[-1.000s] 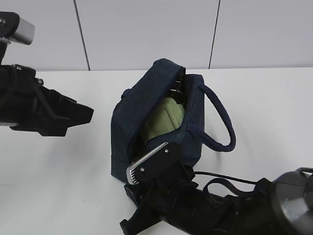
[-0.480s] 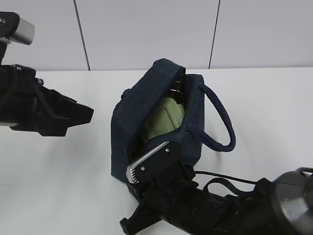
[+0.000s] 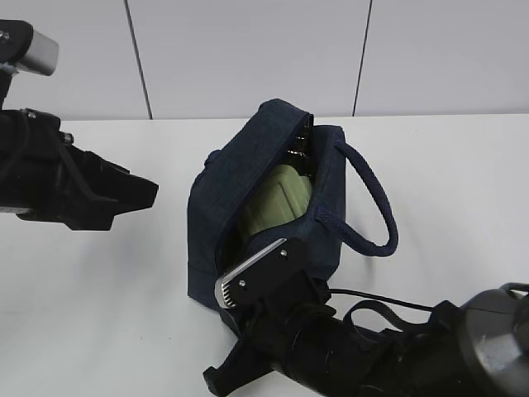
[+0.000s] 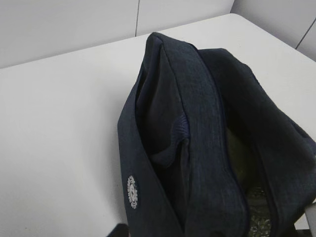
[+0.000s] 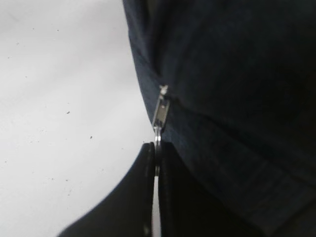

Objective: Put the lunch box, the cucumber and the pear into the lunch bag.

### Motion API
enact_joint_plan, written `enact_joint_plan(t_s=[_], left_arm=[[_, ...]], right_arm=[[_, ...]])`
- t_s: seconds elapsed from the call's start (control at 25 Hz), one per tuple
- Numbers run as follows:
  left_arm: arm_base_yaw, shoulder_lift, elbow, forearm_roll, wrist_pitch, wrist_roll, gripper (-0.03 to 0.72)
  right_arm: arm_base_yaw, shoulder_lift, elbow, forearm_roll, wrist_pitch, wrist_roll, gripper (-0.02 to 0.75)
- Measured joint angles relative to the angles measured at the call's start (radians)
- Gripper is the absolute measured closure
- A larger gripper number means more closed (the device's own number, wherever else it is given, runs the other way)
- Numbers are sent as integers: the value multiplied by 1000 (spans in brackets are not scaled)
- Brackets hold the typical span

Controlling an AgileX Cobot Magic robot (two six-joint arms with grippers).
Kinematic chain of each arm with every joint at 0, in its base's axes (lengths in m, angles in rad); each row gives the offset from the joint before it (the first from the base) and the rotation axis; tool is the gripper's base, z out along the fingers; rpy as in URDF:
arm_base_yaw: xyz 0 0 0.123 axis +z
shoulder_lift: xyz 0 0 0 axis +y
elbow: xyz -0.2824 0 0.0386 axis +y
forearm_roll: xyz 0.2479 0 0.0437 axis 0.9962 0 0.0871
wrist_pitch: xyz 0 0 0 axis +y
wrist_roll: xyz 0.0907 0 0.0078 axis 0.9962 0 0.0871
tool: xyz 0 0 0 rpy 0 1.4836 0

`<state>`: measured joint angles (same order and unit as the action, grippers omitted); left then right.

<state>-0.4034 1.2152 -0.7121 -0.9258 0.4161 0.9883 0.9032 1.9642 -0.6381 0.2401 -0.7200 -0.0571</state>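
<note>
The right claw (image 5: pixel 155 163) pinches the zipper pull (image 5: pixel 160 111) at the lunch bag (image 3: pixel 273 207)'s 6 o'clock end. The lunch box (image 3: pixel 281 198) sits inside. The left claw (image 3: pixel 124 194) hangs at 9 o'clock, half open, over bare worktop (image 3: pixel 99 289).

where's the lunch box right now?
Inside the open lunch bag at the table's centre in the exterior view: the lunch box shows its pale green lid through the opening, just above the right gripper at the bag's near end.

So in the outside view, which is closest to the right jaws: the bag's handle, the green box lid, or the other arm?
1. Green box lid, inside the lunch bag, just above the right gripper.
2. Handle, looping off the bag's right side.
3. Left gripper, far left.
</note>
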Motion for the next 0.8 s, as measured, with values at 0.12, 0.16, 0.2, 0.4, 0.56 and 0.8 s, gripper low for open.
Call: enact_joint_plan(t_s=[0.12,0.16,0.2,0.4,0.56,0.8], left_arm=[[0,0,0,0,0,0,379],[0,0,0,0,0,0,379],[0,0,0,0,0,0,379],[0,0,0,-3,0,0,379],[0,0,0,-33,-2,0,379],[0,8,0,-58,42,0,392]], right_arm=[[0,-11,0,9,46,0,732],[0,-24,0,9,72,0,732],[0,-40,0,9,106,0,732],[0,-165,0,-8,233,-13,732],[0,-281,0,-14,334,-25,732],[0,-406,-13,-14,462,-73,732]])
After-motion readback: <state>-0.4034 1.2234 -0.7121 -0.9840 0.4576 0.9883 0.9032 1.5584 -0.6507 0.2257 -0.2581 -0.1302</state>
